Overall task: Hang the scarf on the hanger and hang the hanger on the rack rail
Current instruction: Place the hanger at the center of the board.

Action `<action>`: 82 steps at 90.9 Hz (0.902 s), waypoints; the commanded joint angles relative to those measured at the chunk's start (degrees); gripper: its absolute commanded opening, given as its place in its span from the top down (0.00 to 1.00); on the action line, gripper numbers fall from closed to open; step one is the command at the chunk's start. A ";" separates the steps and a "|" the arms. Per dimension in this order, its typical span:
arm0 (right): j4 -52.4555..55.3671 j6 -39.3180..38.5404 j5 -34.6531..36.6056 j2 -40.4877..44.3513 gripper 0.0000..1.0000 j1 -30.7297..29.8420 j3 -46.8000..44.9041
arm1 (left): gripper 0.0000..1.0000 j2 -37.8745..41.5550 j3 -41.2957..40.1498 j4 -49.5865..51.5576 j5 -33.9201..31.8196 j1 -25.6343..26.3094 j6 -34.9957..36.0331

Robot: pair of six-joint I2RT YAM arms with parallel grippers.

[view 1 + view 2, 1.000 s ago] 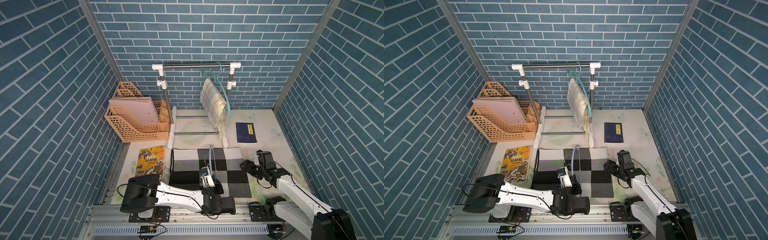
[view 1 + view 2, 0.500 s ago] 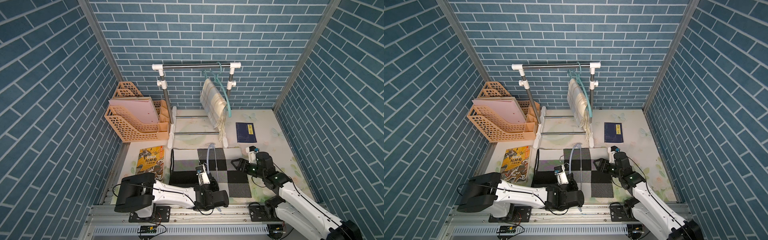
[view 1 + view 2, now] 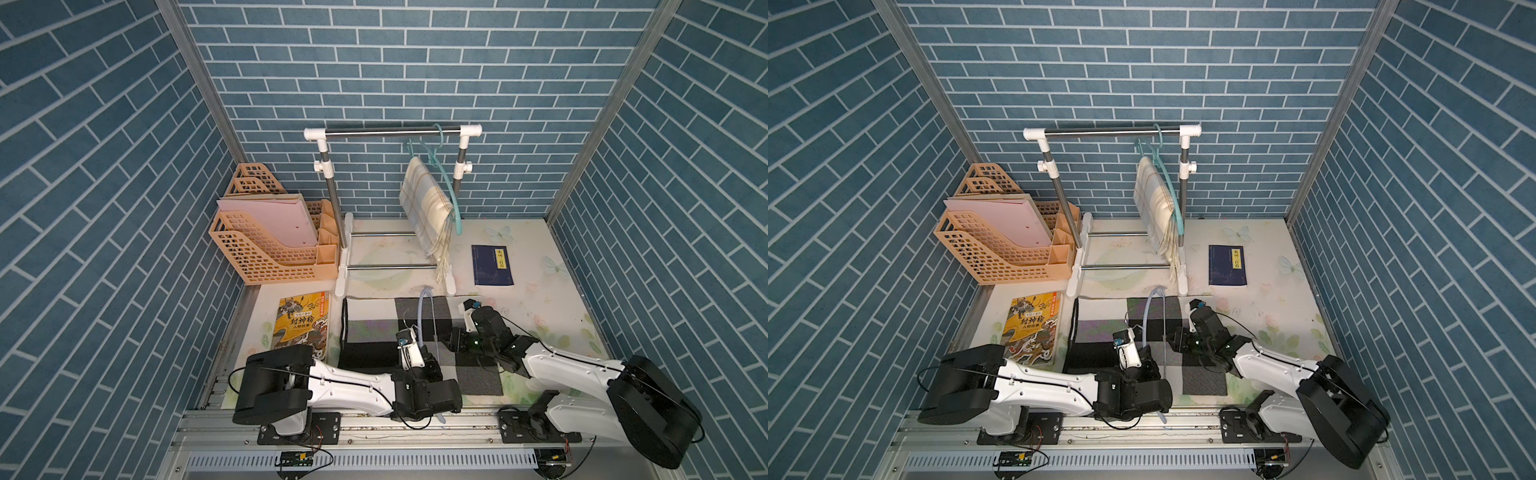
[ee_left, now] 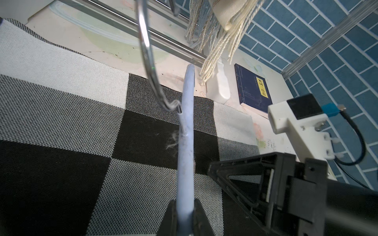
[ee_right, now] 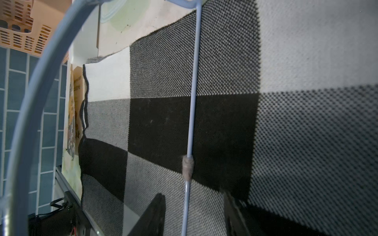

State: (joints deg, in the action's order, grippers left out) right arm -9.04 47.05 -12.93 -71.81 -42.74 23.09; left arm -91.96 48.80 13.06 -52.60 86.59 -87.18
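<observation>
Scarf is judged soft, light & floppy; best pinched nr an edge. Hanger is clamped by left gripper; right gripper jaws seen apart, astride its thin bar.

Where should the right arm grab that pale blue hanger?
Likely the hanger's thin straight bar, from the robot's right: it is slim, and the right tool's open jaws stand either side of it. The left tool grips its thick arm.

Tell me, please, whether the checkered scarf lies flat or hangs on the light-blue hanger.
Flat: the scarf lies on the table; the light-blue hanger above is bare.
</observation>
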 commanded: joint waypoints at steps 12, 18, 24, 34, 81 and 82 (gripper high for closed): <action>-6.31 -2.05 -0.74 -5.85 0.64 -1.02 2.17 | 1.00 -1.43 1.60 2.32 2.44 0.16 1.69; -6.98 -1.80 -0.82 -7.91 0.68 -1.09 2.36 | 1.00 -1.55 1.78 2.41 2.51 0.16 1.89; -7.44 -1.45 -0.83 -9.73 0.72 -1.19 2.43 | 1.00 -1.38 1.95 2.47 2.50 0.11 2.23; -8.48 -1.18 -0.85 -11.55 0.78 -1.52 2.37 | 1.00 -1.12 2.00 2.37 2.41 0.25 2.87; -10.12 -0.18 0.36 -14.93 1.00 -1.68 -0.37 | 0.13 10.95 -4.83 -5.09 3.33 -2.54 12.43; -10.21 -0.10 0.40 -14.98 1.00 -1.62 -0.44 | 0.12 11.38 -5.10 -5.51 3.57 -2.77 12.76</action>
State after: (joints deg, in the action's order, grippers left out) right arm -21.17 46.63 -13.52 -84.40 -43.99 24.71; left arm -83.92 46.41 10.70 -50.00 85.73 -79.13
